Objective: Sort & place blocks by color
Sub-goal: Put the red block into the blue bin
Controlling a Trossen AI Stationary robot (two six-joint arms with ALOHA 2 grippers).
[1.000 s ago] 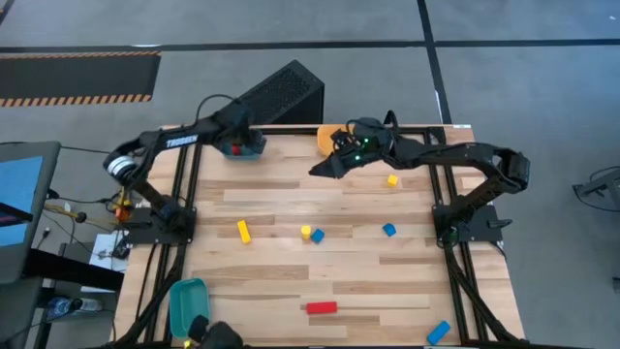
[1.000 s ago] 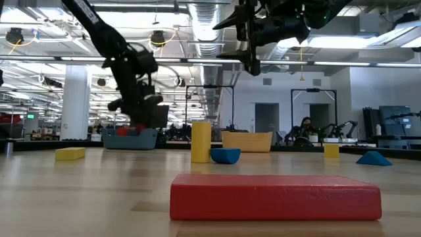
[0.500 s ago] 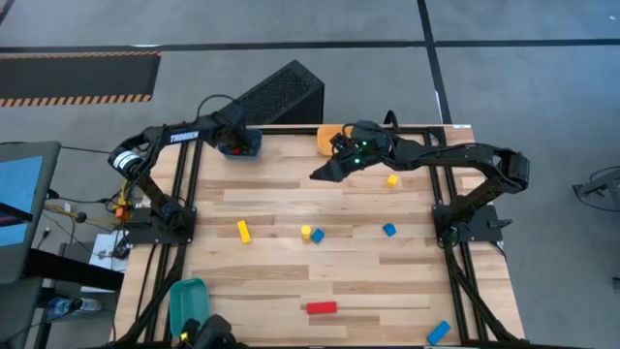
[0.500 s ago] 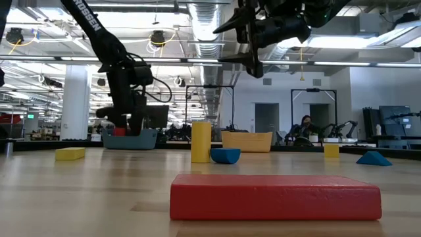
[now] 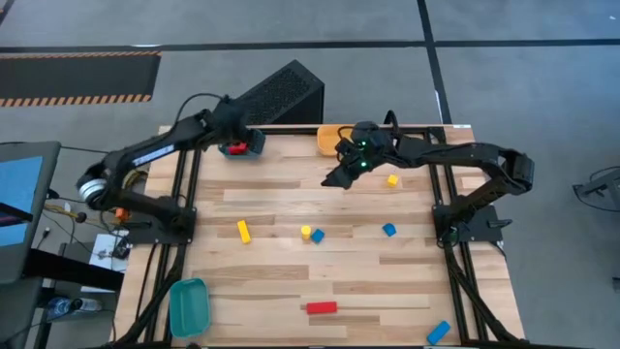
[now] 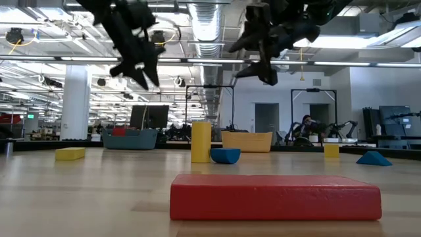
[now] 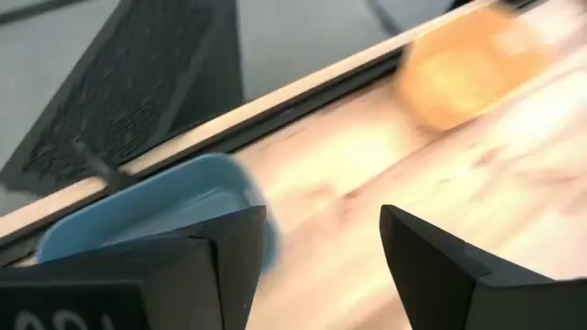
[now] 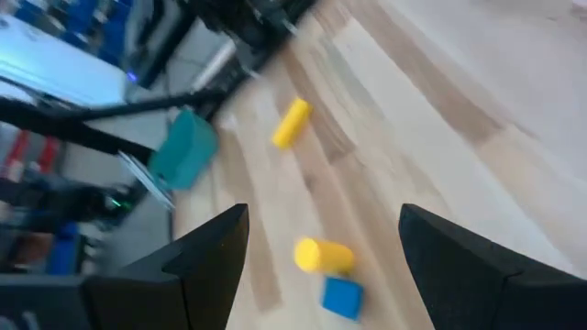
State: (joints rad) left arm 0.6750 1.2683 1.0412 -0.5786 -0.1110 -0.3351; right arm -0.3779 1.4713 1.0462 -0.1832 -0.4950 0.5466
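Left gripper [image 6: 139, 64] now raised above dark-blue bin [image 5: 243, 147]

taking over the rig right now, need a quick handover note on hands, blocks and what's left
Left hand: open, empty, raised beside the dark-blue bin at the table's far edge; that bin holds a red block.
Right hand: open, empty, raised in front of the orange-yellow bin.
Loose on the table: yellow bar, yellow cylinder, yellow cube, three blue blocks, red bar.
Teal bin sits at the near-left corner.
Left: all seven loose pieces.
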